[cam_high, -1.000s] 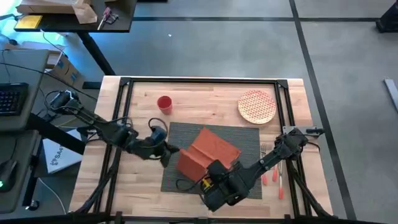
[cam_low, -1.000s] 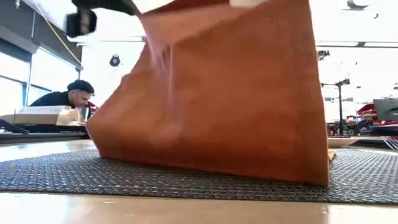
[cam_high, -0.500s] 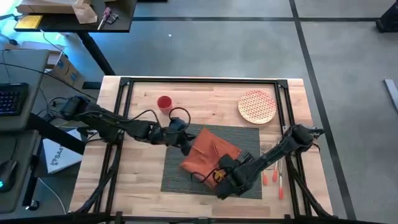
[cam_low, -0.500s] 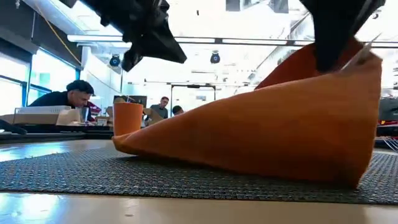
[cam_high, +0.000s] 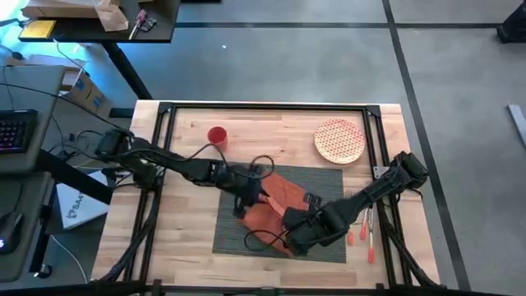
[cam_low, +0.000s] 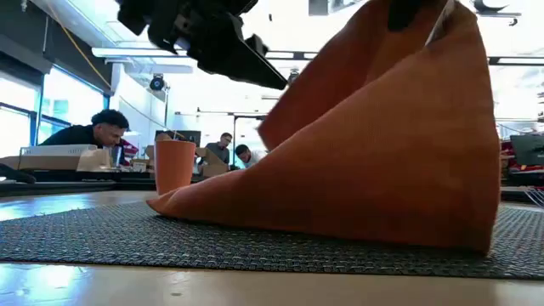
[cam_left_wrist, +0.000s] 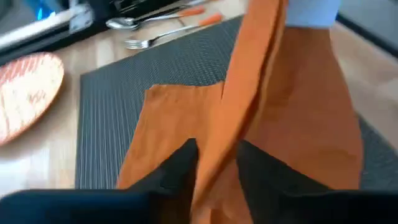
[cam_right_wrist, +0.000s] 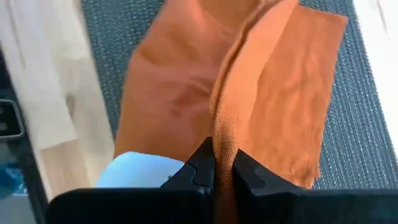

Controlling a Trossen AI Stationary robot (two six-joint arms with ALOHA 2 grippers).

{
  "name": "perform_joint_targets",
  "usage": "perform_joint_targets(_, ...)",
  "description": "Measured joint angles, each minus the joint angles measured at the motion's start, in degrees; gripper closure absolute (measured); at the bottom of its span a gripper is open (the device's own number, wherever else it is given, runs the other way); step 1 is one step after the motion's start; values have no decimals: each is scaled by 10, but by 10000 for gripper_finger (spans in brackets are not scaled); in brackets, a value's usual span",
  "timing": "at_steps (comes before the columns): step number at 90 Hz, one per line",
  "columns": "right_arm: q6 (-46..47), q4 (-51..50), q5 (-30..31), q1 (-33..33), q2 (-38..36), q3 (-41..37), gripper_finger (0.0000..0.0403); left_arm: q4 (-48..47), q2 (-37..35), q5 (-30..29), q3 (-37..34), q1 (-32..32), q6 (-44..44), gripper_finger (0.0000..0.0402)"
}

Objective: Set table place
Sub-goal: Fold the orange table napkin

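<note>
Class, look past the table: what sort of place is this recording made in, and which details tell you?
Probably a shared robotics lab or open workshop. People sit at desks behind the table, long ceiling light strips run overhead, and a side desk with a keyboard and trailing cables stands beside the framed wooden table.

The light wooden tabletop [cam_high: 189, 255] has a black frame along its edges. Lying directly on it are a dark grey ribbed placemat [cam_high: 329, 182] at the middle, a red cup [cam_high: 217, 136] and a round patterned plate [cam_high: 340, 141] behind it, and cutlery [cam_high: 367, 231] just beside the placemat's right edge.
</note>
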Motion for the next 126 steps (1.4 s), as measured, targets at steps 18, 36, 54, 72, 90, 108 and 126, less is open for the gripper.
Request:
perform_joint_targets(18,28,0,-11,0,0,2,403,-30,12,0,27,-16,18,197)
perform_joint_targets(36,49,1,-9,0,0,2,403,-96,12,3,36,-27,19,177)
perform_joint_targets(54,60,3,-6,0,0,2,403,-97,41,-83,36,-42,34,177)
perform_joint_targets(72,78,6,0,0,0,2,403,-84,75,-200,36,-56,21,211)
perform_joint_targets(90,101,33,0,0,0,2,403,-140,44,-228,51,-66,-33,370)
perform_joint_targets(108,137,108,0,4,0,2,403,-284,-7,-182,95,-77,-48,400)
perform_joint_targets(126,174,209,0,5,0,2,403,-453,-91,-145,160,-96,-61,401)
